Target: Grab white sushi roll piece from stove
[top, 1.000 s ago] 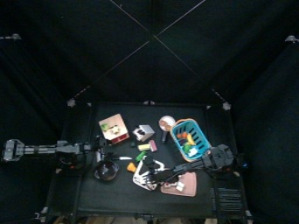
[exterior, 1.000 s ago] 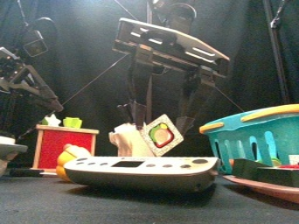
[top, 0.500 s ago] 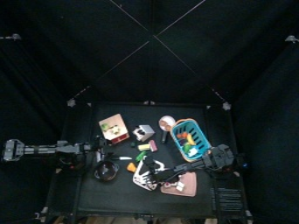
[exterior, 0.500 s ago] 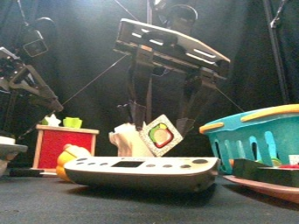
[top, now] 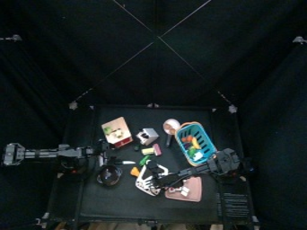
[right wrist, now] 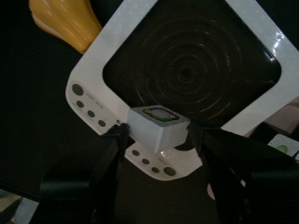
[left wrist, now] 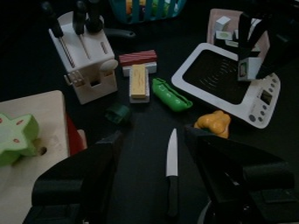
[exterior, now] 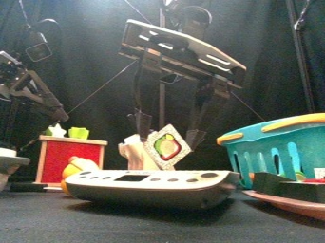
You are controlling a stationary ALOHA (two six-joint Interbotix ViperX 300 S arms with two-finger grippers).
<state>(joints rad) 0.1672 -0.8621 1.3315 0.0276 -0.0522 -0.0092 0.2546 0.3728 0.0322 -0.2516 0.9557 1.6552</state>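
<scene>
Both arms were matte black with grey parts, built of jointed segments. Seen from above, the left arm (top: 48, 154) showed a pale ring-like fitting near its outer end, while the right arm (top: 214, 163) appeared as a bulky dark mass. From table height, the right gripper (exterior: 172, 109) carried a wide, flat black crossbar with long pale slots along its face and two long, slim black fingers (exterior: 203, 114); thin black cables looped above it. The left gripper (left wrist: 146, 188) showed two broad black jaws with rounded inner edges.
</scene>
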